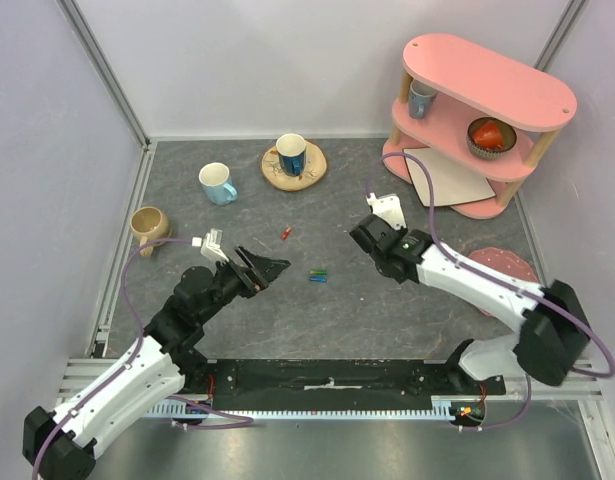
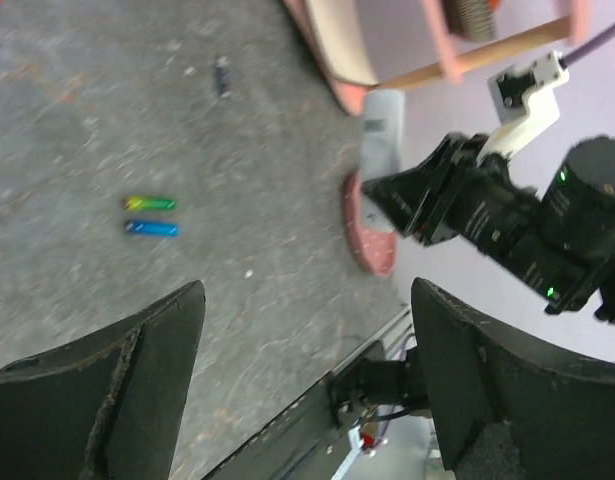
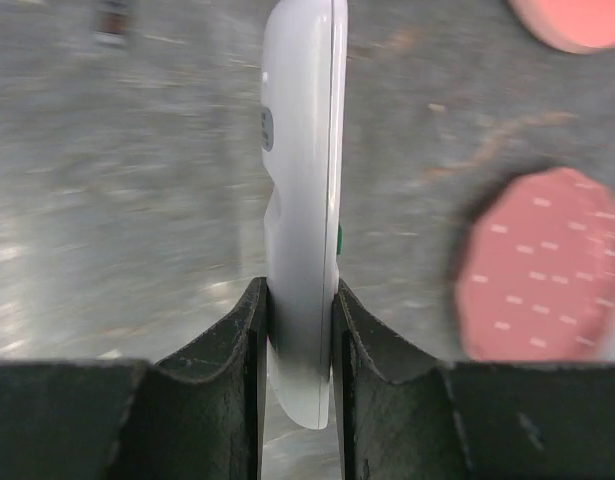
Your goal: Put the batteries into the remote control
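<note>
My right gripper (image 3: 299, 295) is shut on the slim white remote control (image 3: 305, 190), held on edge above the table. In the top view this gripper (image 1: 364, 234) is right of centre, and the remote is hard to make out there. The left wrist view shows the remote (image 2: 381, 140) sticking out of its jaws. A green battery (image 2: 150, 203) and a blue battery (image 2: 152, 228) lie side by side mid-table (image 1: 318, 275). A red battery (image 1: 286, 233) lies farther back. A dark battery (image 2: 222, 75) lies apart. My left gripper (image 1: 270, 262) is open and empty, left of the batteries (image 2: 307, 295).
A pink two-tier shelf (image 1: 482, 110) stands at the back right, holding a cup and a bowl. A pink coaster (image 1: 505, 265) lies under the right arm. A blue mug (image 1: 218, 183), a blue cup on a wooden coaster (image 1: 291, 155) and a tan cup (image 1: 149, 224) stand at the back left.
</note>
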`<state>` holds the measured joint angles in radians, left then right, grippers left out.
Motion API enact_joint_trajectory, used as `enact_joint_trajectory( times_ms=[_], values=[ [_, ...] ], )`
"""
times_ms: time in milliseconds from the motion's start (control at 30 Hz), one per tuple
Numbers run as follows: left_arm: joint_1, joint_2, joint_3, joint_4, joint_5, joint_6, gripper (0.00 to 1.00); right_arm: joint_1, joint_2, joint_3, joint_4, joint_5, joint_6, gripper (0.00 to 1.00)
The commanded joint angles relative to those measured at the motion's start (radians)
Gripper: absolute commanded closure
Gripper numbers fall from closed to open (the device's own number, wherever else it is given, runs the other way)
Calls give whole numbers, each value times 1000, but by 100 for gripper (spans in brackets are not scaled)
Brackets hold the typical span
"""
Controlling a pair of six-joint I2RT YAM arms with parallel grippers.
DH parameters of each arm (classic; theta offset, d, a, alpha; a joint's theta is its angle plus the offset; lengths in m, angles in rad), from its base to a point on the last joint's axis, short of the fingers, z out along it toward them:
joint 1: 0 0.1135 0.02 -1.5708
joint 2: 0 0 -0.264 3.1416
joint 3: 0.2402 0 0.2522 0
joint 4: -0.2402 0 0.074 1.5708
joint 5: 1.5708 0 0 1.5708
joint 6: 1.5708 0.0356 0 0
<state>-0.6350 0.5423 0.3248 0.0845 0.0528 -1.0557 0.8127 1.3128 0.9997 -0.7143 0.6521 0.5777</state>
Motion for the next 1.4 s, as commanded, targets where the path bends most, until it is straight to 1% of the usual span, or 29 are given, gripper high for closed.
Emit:
enact_joint_trajectory(
  times_ms=[0,133,167,233,267,433,533,767,800,833,900,933,1000,1033,1100,1133,1233,1367],
  values=[
    [1,-10,-18,-143,-22,37,13,-91,132,56,-126,325,-53,100],
    [1,-42,-42,-161,-18,45,19,-138,259,80,-91,369,-91,100],
    [1,-45,-46,-164,-16,46,20,-144,316,92,-91,368,-93,100],
    [1,-53,-52,-169,-4,52,21,-170,368,121,-68,337,-113,100],
    [1,-59,-53,-176,1,54,21,-178,412,131,-59,295,-118,100],
    [1,-73,-70,-190,22,46,24,-210,526,155,-7,232,-148,100],
    [1,-88,-82,-195,25,40,25,-231,566,157,12,192,-160,100],
    [1,-94,-89,-201,22,36,25,-273,595,157,35,138,-194,100],
    [1,-88,-86,-201,24,36,25,-273,597,155,35,104,-197,99],
    [1,-87,-84,-200,24,39,25,-274,592,155,36,84,-200,95],
    [1,-79,-81,-195,25,39,26,-274,586,148,39,37,-203,90],
    [1,-74,-81,-195,27,40,26,-274,585,146,41,26,-206,84],
    [1,-71,-81,-190,30,40,26,-273,583,139,44,9,-207,79],
    [1,-70,-81,-190,30,40,26,-273,583,137,44,-12,-207,74],
    [1,-67,-82,-186,35,39,26,-273,582,129,45,-29,-207,69],
    [1,-65,-82,-183,36,39,26,-274,580,125,47,-45,-202,64],
    [1,-67,-86,-184,36,37,26,-274,566,108,62,-74,-196,55],
    [1,-77,-92,-187,41,23,26,-273,551,94,75,-147,-188,47]
  ],
)
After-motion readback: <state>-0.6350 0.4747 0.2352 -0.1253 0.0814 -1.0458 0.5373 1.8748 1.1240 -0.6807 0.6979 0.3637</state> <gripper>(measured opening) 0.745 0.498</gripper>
